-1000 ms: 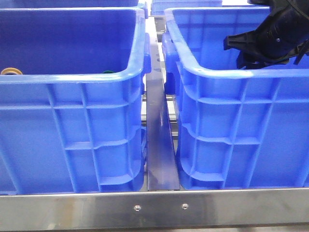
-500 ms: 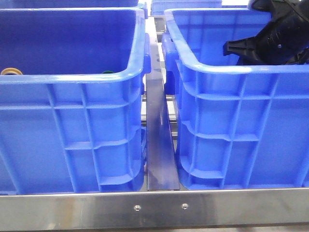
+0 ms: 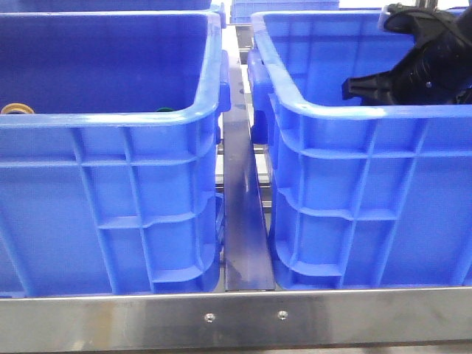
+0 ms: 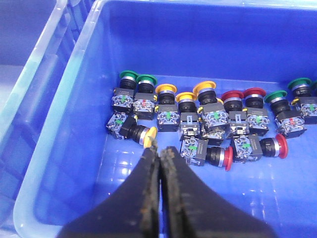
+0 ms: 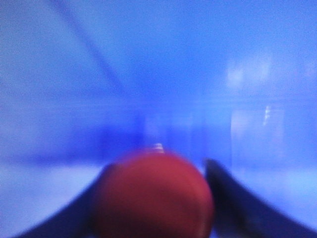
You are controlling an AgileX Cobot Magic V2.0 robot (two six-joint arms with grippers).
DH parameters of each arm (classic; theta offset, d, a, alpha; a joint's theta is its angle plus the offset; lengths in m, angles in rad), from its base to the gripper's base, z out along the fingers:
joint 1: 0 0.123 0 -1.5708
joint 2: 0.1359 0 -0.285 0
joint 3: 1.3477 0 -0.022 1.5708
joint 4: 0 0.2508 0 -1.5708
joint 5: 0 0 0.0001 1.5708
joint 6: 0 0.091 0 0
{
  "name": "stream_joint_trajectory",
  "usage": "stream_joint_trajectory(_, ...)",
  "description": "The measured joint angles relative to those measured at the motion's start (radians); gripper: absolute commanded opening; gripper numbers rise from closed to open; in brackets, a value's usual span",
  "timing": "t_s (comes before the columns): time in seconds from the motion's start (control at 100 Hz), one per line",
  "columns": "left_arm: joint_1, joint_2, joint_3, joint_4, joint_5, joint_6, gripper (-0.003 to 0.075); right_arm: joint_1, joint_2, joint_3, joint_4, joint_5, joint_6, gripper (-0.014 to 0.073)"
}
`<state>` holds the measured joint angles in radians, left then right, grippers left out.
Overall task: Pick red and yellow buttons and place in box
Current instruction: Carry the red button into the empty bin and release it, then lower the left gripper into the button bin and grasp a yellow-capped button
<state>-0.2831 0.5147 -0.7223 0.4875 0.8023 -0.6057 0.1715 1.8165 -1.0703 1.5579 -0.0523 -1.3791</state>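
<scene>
Front view: 2 deep blue crates stand side by side on a steel-framed table (image 3: 243, 317), a metal strip between them. The right gripper (image 3: 361, 87) is inside the right-hand crate (image 3: 346, 192), its black body showing above the near rim; its load is not visible from here. In the left-hand crate (image 3: 110, 192), only a yellow cap (image 3: 16, 109) and a green cap (image 3: 164, 110) peep over the rim.

Left wrist view: the left gripper (image 4: 159, 157) hangs above a crate floor, fingers pressed together and gripping nothing. Below lies a cluster of push-button switches: green, yellow and red mushroom heads on black bodies. A tipped-over yellow button (image 4: 136, 134) lies nearest the fingertips; a red button (image 4: 217, 156) lies just beyond.

Right wrist view: heavily blurred. A red button (image 5: 153, 196) fills the space between the 2 dark fingers, so the claw appears clenched on it, with blue crate wall behind.

Step in hand, as judged: carrying the red button over the receiving box. The next move calls for lowering, then parting the fingers to drop it; the left arm must spread its fingers before descending on a yellow button.
</scene>
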Motion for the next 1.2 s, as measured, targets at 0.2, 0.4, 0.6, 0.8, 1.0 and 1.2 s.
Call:
stream_joint_trajectory(0.2,0.0,0.0,0.0,0.0,0.0,0.0,-0.0019,0.0,-0.051,0.003,0.0,0.0,0.0,0.0575)
stream_joint_trajectory(0.4,0.0,0.0,0.0,0.0,0.0,0.0,-0.0019,0.0,-0.176,0.055,0.0,0.0,0.0,0.0575)
stream_joint_trajectory(0.6,0.0,0.0,0.0,0.0,0.0,0.0,-0.0019,0.0,-0.388,0.176,0.0,-0.002,0.0,0.0575)
stream_joint_trajectory(0.8,0.0,0.0,0.0,0.0,0.0,0.0,-0.0019,0.0,-0.669,0.318,0.001,-0.012,0.0,0.0573)
stream_joint_trajectory(1.0,0.0,0.0,0.0,0.0,0.0,0.0,-0.0019,0.0,-0.916,0.453,0.005,-0.08,0.0,0.0573)
stream_joint_trajectory(1.2,0.0,0.0,0.0,0.0,0.0,0.0,-0.0019,0.0,-1.1,0.557,0.011,-0.098,0.0,0.0562)
